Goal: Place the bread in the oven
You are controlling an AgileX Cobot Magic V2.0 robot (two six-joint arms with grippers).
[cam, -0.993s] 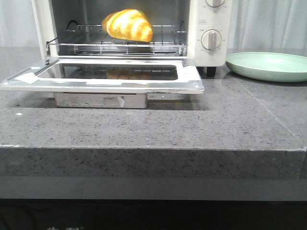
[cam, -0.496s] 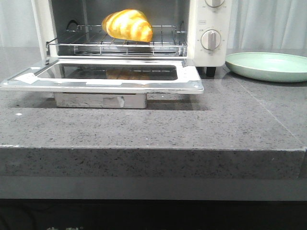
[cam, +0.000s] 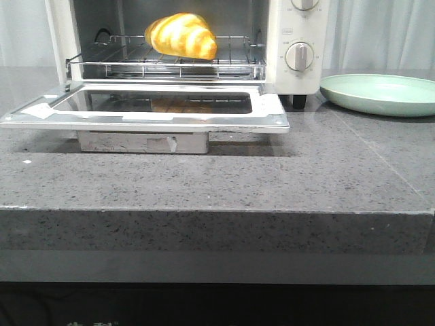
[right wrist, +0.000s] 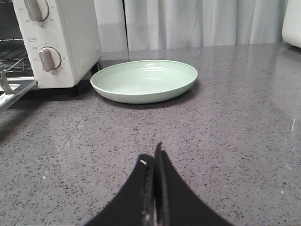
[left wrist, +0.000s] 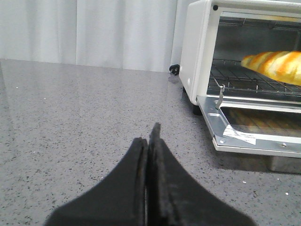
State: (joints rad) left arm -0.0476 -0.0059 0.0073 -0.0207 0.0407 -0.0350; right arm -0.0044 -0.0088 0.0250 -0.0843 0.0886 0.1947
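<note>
Already the bread point(cam: 181, 35), a glossy golden roll with orange-brown stripes, sat on the wire rack point(cam: 166, 62) inside the cream-white oven point(cam: 298, 47), so the placing itself looked done. Its glass-windowed door point(cam: 146, 109) lay dropped flat and open over the grey stone counter point(cam: 224, 180); whether shutting it belonged to the task could not be told, but that was the only step seemingly left. A pale green plate point(cam: 380, 94) rested bare on the counter just right of the oven. Neither arm showed in the front view. Seen from its own wrist, the left gripper point(left wrist: 149, 141) had its 2 dark fingers pressed together on nothing, low over the counter and well apart from the oven. Likewise the right gripper point(right wrist: 154, 162) was pressed together and empty, pointing toward the plate.
</note>
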